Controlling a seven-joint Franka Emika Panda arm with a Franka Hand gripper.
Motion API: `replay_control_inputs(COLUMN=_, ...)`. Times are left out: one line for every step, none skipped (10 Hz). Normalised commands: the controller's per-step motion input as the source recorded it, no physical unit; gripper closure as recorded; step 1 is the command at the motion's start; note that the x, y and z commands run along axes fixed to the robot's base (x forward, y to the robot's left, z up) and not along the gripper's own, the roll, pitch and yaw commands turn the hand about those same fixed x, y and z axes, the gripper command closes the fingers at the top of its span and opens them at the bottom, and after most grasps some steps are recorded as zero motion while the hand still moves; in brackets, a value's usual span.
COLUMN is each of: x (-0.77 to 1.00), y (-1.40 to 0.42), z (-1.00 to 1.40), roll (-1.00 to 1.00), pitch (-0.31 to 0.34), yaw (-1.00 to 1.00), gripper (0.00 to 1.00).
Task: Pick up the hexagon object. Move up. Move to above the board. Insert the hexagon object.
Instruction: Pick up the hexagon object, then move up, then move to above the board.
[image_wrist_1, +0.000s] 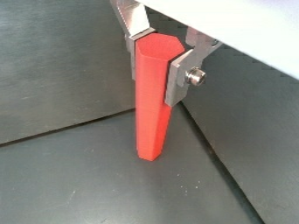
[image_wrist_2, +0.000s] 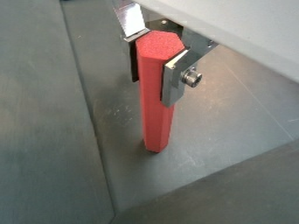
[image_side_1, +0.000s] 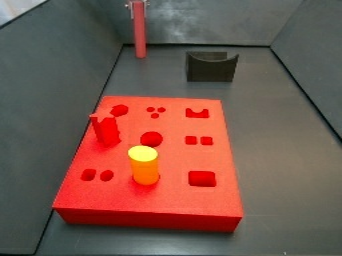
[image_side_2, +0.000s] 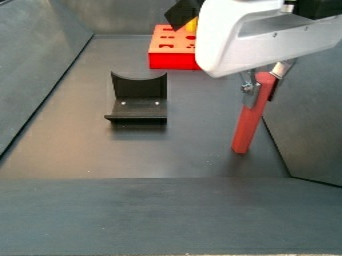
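Note:
The hexagon object (image_wrist_1: 152, 109) is a long salmon-red faceted rod. It stands upright with its lower end at the dark floor. My gripper (image_wrist_1: 156, 61) is shut on its upper part, one silver finger (image_wrist_1: 177, 80) on each side, as both wrist views show (image_wrist_2: 153, 59). In a side view the rod (image_side_1: 136, 32) stands near the back wall, far behind the board (image_side_1: 174, 205). Another side view shows the rod (image_side_2: 250, 118) under the gripper (image_side_2: 267, 80), with the board (image_side_2: 167, 52) behind it.
The fixture (image_side_1: 210, 65) stands on the floor between rod and board and also shows in a side view (image_side_2: 136, 98). A short yellow cylinder (image_side_1: 143, 165) and a stubby red peg (image_side_1: 103, 128) stand on the board. Grey walls enclose the floor.

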Motion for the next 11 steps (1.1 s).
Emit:
replay_control_inputs(x=0.0, y=0.0, z=0.0, roll=0.0, pitch=0.0, yaw=0.0, gripper=1.0)
replay_control_inputs(x=0.0, y=0.0, z=0.0, roll=0.0, pitch=0.0, yaw=0.0, gripper=1.0)
replay_control_inputs(x=0.0, y=0.0, z=0.83, roll=0.0, pitch=0.0, yaw=0.0, gripper=1.0)
replay_control_inputs(x=0.0, y=-0.04, z=0.82, roll=0.0, pitch=0.007, yaw=0.01, gripper=1.0)
replay_control_inputs(x=-0.04, y=-0.04, z=0.69, roll=0.01, pitch=0.049, yaw=0.01, gripper=1.0)
replay_control_inputs(x=-0.03, y=-0.02, z=0.55, roll=0.04, pitch=0.061, yaw=0.01, gripper=1.0)
replay_control_inputs(x=-0.02, y=-0.01, z=0.41, roll=0.07, pitch=0.076, yaw=0.01, gripper=1.0)
replay_control_inputs(x=-0.02, y=0.0, z=0.27, roll=0.09, pitch=0.09, yaw=0.01, gripper=1.0)
replay_control_inputs(x=0.16, y=-0.23, z=1.0, roll=0.17, pitch=0.195, yaw=0.28, gripper=1.0)
replay_control_inputs(x=0.17, y=-0.24, z=1.0, roll=0.17, pitch=0.198, yaw=0.27, gripper=1.0)
replay_control_inputs(x=0.15, y=-0.21, z=1.0, roll=0.18, pitch=0.196, yaw=0.21, gripper=1.0)
